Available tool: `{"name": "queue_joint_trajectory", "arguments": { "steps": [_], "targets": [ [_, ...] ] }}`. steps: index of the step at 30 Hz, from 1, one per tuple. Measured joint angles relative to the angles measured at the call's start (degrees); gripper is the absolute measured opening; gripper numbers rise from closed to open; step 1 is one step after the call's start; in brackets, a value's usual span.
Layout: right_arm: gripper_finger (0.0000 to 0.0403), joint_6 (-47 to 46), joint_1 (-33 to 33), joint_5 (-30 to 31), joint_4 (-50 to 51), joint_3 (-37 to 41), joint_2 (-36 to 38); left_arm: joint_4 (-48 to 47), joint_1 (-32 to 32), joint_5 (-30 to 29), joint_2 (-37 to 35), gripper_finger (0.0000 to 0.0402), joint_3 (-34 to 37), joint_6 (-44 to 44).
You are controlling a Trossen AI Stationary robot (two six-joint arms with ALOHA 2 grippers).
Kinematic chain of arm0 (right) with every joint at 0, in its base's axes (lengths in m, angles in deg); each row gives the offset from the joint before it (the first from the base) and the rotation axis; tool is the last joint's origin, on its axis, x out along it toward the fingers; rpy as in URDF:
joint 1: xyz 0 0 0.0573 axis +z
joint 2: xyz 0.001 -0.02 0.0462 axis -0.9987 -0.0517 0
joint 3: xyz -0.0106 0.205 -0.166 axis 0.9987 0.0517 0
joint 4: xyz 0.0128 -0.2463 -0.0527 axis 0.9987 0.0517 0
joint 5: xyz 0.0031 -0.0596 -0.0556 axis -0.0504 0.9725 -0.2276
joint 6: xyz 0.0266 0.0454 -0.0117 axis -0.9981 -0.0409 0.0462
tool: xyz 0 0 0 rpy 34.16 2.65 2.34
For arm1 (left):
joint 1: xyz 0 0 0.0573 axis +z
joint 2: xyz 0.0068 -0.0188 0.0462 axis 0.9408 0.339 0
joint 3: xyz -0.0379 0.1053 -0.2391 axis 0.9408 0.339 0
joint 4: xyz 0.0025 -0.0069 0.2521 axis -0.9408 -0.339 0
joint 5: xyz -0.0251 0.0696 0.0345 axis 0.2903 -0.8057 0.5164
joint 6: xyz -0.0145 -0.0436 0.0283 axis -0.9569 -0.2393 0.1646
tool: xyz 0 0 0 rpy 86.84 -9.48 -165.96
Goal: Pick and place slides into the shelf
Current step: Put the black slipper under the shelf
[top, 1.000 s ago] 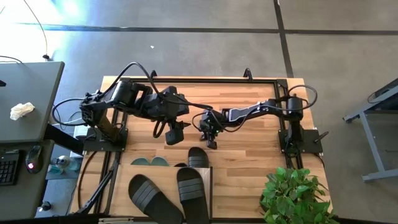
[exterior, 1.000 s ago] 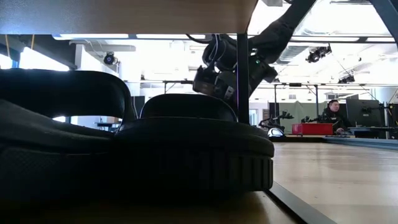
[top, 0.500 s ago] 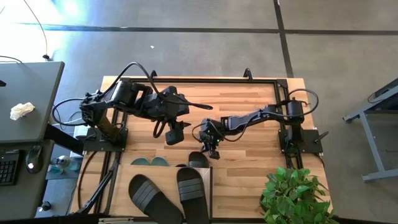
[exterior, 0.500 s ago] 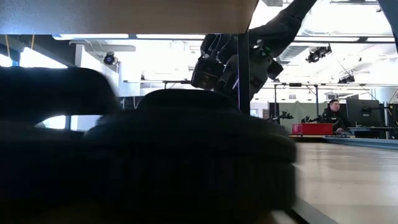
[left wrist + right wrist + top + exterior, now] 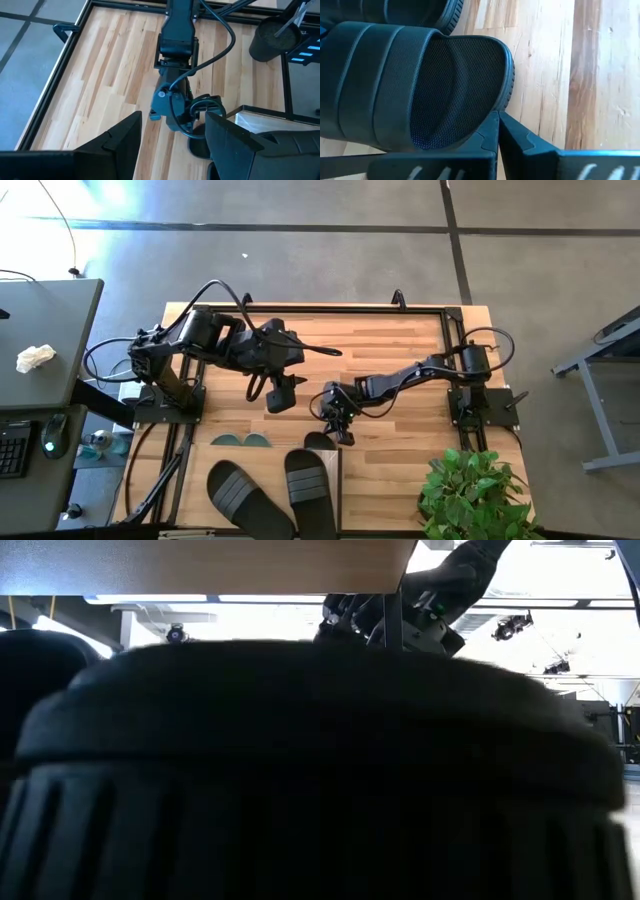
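Note:
A black slide lies sole down at the shelf's far edge. Only one end shows from above; the rest is under the shelf's board top. My right gripper is shut, with its tips at that end. In the low view this slide fills the picture under the board. Two more black slides lie on top of the shelf. The ends of two green slides stick out from under it. My left gripper hangs open above the table, holding nothing. My right gripper pushes the slide with its shut fingertips, set against the rim of the slide's exposed end. The fingers slant down from the table's far side and point toward the shelf. The slide lies flat with its footbed up.
The dark metal frame runs round the tabletop. A potted plant stands at the near right corner. Bare wood lies behind the right arm.
My right gripper, still shut, has swung toward the table's near edge and the shelf. It has pushed the black slide along the table and in under the shelf's board. In the low view the slide has come close and now fills the picture.

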State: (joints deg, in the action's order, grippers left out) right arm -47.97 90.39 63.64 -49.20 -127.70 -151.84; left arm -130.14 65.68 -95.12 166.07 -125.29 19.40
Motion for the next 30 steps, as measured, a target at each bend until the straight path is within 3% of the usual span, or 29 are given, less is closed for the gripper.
{"name": "queue_joint_trajectory", "arguments": {
  "steps": [8, 13, 18, 24, 30],
  "targets": [
    [0.0000, -0.7, 0.0, 0.2, 0.1, 0.0, 0.0, 0.0, 0.0, 0.9, 0.0, 0.0200, 0.0, -5.5],
    [0.0000, 0.0, 0.1, 0.8, 0.1, 0.0, 0.0, 0.8, -2.0, 2.9, 0.0, 0.0200, 0.0, -4.5],
    [0.0000, 0.4, 0.1, 1.0, 0.1, 0.0, 0.0, 7.2, -10.2, -2.9, 0.0, 0.0200, 0.0, 1.5],
    [0.0000, 1.0, -0.2, 0.9, 0.1, 0.0, 0.0, 7.3, -23.4, -13.7, 1.6, 0.0200, 0.0, 5.5],
    [0.0000, 1.8, -0.6, 0.6, 0.1, 0.0, 0.0, 7.2, -32.8, -14.7, 6.7, 0.0200, 0.0, 1.1]
  ]
}}
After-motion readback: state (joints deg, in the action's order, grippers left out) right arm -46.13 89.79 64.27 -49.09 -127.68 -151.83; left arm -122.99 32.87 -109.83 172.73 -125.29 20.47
